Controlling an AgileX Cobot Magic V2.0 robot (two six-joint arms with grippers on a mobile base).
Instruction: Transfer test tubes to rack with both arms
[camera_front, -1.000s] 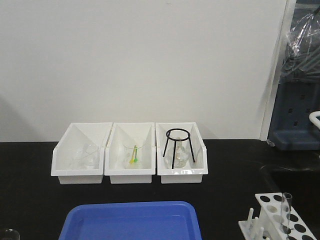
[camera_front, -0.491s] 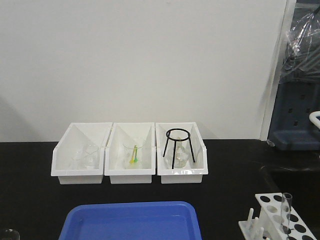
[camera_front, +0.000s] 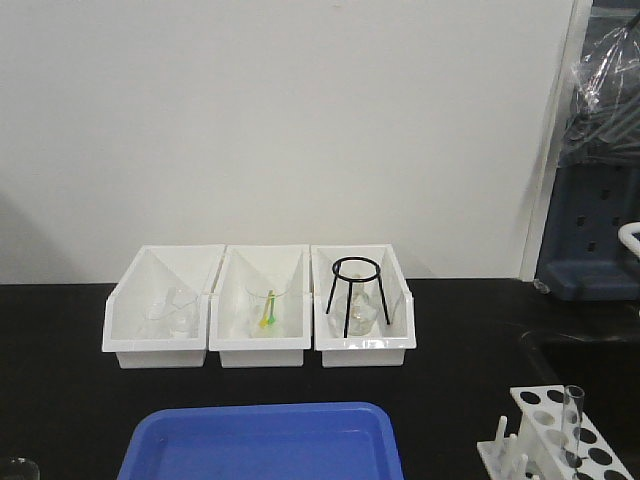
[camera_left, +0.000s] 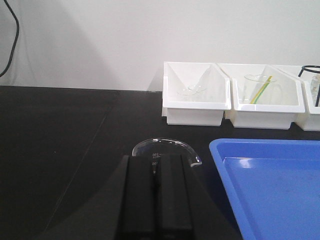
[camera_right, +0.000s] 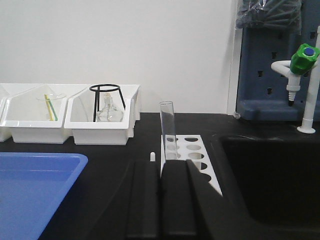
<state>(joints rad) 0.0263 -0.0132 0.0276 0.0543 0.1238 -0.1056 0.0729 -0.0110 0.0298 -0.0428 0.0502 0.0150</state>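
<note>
One clear test tube (camera_front: 573, 415) stands upright in the white rack (camera_front: 552, 418) at the front right of the black bench. The right wrist view shows the same test tube (camera_right: 167, 131) in a near-left hole of the rack (camera_right: 186, 150), just beyond my right gripper (camera_right: 160, 164). That gripper is shut with nothing between its black fingers. My left gripper (camera_left: 155, 157) is shut too, holding nothing, low over the bench with a clear beaker (camera_left: 165, 146) right behind its tips. Neither arm shows in the front view.
Three white bins (camera_front: 262, 345) line the back, holding glassware and a black ring stand (camera_front: 356, 290). A blue tray (camera_front: 260, 410) lies front centre, right of the beaker (camera_front: 15, 468). A sunken sink (camera_right: 270, 180) and a green-tipped tap (camera_right: 302, 57) are right of the rack.
</note>
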